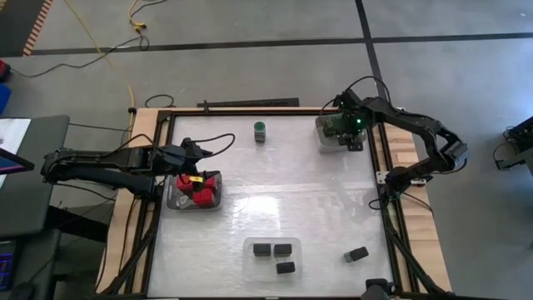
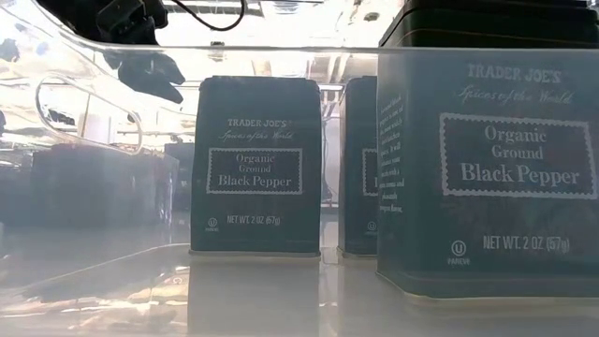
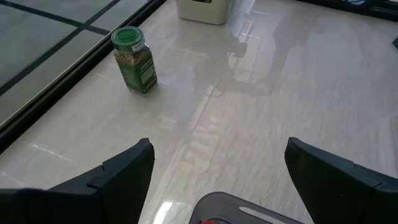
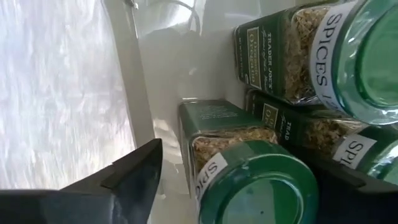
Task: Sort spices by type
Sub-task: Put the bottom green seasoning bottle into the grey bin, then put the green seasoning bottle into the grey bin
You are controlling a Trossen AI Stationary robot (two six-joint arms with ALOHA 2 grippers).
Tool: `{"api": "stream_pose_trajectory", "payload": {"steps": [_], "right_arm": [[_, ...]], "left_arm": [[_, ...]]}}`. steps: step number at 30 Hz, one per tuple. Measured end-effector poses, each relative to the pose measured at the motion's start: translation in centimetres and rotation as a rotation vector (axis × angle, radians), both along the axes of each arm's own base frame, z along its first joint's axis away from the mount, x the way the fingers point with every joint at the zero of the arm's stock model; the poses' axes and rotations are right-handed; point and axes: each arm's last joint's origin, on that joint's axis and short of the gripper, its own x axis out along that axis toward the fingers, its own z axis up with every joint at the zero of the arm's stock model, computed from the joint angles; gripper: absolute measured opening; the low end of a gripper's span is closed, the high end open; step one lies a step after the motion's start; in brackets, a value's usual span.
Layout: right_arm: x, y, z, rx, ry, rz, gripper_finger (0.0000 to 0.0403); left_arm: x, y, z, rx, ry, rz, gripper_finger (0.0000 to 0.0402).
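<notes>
My right gripper [image 4: 239,186] hangs open, pointing down into the clear tray [image 1: 321,137] at the far right. Its fingers stand on either side of a green-lidded jar [image 4: 258,183] that stands among other green-lidded jars [image 4: 292,56]. My left gripper [image 3: 217,168] is open above the clear tray [image 1: 173,200] of red spices [image 1: 202,194] at the left, with nothing between its fingers. One more green-lidded jar [image 1: 260,131] stands upright on the table at the far middle. Black boxes [image 1: 273,248] stand in a clear tray near the front edge. My right gripper comes from above, one finger on each side of the green-lidded jar. One finger [image 4: 134,177] stands clear of the jar's side by a gap. The other finger [image 4: 351,183] lies close beside the lid [image 4: 292,186]; whether it touches, I cannot tell.
A loose black box [image 1: 357,254] lies on the table at the near right. The low view looks through a clear tray wall at black pepper boxes [image 2: 255,164]. Bare table lies in the middle, between the trays.
</notes>
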Motion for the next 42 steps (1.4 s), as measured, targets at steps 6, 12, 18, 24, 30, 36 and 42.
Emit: {"api": "stream_pose_trajectory", "payload": {"steps": [6,12,18,24,30,36,42], "right_arm": [[-0.1,0.1,0.7,-0.019,0.02,-0.005,0.0357],[-0.3,0.6,4.4,-0.061,-0.032,-0.066,0.0357],[-0.5,2.1,9.4,-0.125,-0.151,-0.174,0.0357],[0.9,3.3,13.1,-0.214,-0.53,-0.434,0.0357],[4.1,3.2,14.7,-0.217,-0.86,-0.513,0.0357],[9.8,3.0,14.3,-0.183,-1.072,-0.388,0.0357],[16.9,3.8,13.8,-0.155,-0.948,-0.109,0.0356]], "left_arm": [[0.0,0.0,0.0,0.0,0.001,0.0,0.0347],[0.0,0.0,0.0,0.0,0.001,0.0,0.0347],[0.0,0.0,0.0,0.0,0.001,-0.001,0.0347],[0.0,0.0,0.0,0.022,0.01,-0.014,0.0347],[0.0,0.0,0.0,0.024,0.011,-0.015,0.0347],[0.0,0.0,0.0,0.023,0.011,-0.015,0.0347],[0.0,0.0,0.0,0.022,0.013,-0.014,0.0347]]}}
